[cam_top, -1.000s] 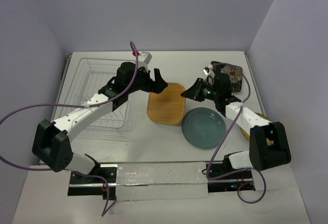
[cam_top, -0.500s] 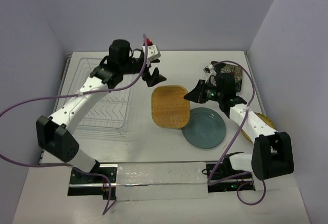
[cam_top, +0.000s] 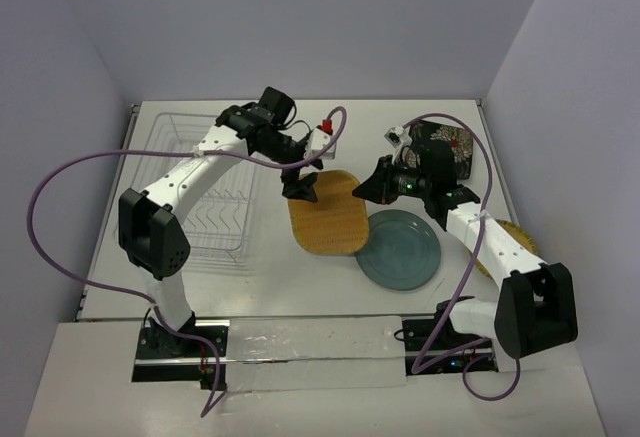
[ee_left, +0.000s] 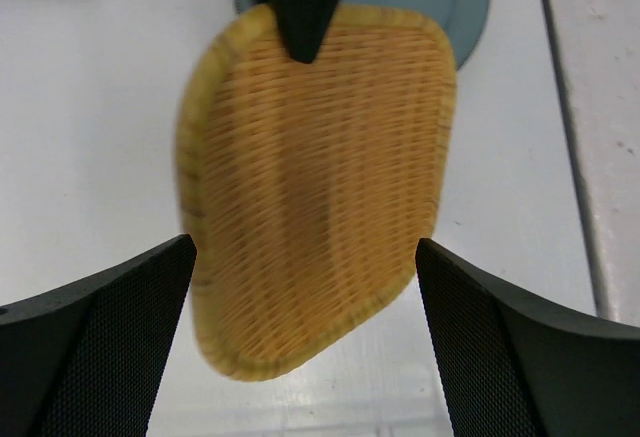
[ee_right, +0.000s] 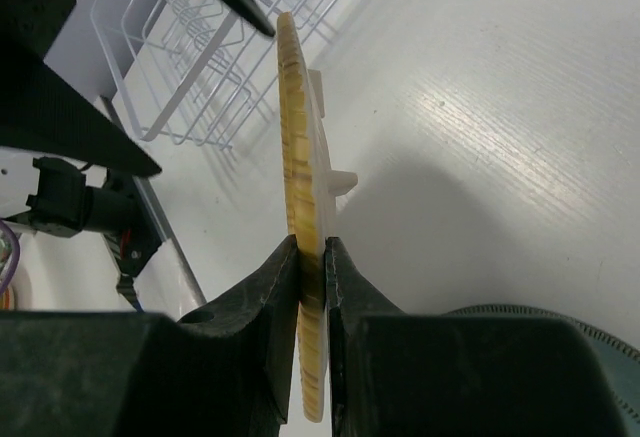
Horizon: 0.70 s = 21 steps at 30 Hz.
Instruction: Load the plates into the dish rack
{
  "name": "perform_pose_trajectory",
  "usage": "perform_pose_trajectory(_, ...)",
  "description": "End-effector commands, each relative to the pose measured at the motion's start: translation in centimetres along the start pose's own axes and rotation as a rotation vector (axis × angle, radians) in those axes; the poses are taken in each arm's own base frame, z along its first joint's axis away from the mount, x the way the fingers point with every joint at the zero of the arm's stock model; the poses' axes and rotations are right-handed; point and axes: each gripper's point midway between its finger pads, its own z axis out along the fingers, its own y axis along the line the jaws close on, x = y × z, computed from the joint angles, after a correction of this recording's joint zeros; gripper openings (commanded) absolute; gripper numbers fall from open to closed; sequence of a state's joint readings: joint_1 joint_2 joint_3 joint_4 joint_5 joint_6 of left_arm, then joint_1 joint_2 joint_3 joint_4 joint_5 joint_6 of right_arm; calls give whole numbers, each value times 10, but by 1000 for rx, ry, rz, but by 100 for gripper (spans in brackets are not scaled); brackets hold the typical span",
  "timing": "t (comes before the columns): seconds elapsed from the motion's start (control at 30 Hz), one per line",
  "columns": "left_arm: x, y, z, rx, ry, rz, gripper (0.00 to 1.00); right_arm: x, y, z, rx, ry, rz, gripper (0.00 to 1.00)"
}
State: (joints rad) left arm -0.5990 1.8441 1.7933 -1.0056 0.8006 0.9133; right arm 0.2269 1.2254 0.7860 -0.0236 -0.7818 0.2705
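A white dish rack (cam_top: 215, 225) stands on the table (cam_top: 300, 282), well left of both pincers. The woven tan plate (cam_top: 330, 219), seemingly raised off the table, is clamped by its edge in the right pincer (ee_right: 312, 247). A teal-grey plate (cam_top: 405, 252) lies just beside that pincer. The left pincer (cam_top: 302, 189) hovers over the woven plate, jaws wide apart.

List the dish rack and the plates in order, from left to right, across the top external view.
dish rack → woven tan plate → teal-grey plate → black floral plate → small yellow-tan plate
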Motion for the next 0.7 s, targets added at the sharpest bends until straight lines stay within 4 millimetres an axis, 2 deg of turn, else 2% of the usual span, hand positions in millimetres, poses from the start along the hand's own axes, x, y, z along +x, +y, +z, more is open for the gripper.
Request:
perform_pose_trajectory(0.0, -15, -23, 8, 92, -32, 72, 99, -42, 39, -10, -90, -92, -155, 0)
perform_pose_trajectory(0.37, -1, -15, 37, 120, -14, 0, 99, -41, 52, -15, -129, -95, -214, 0)
perform_pose_trajectory(0.5, -12, -28, 25, 166, -29, 37, 99, -43, 45, -13, -97, -101, -216, 0)
perform_pose_trajectory(0.67, -28, -32, -4, 60, -21, 108, 99, -43, 30, -8, -33, -88, -187, 0)
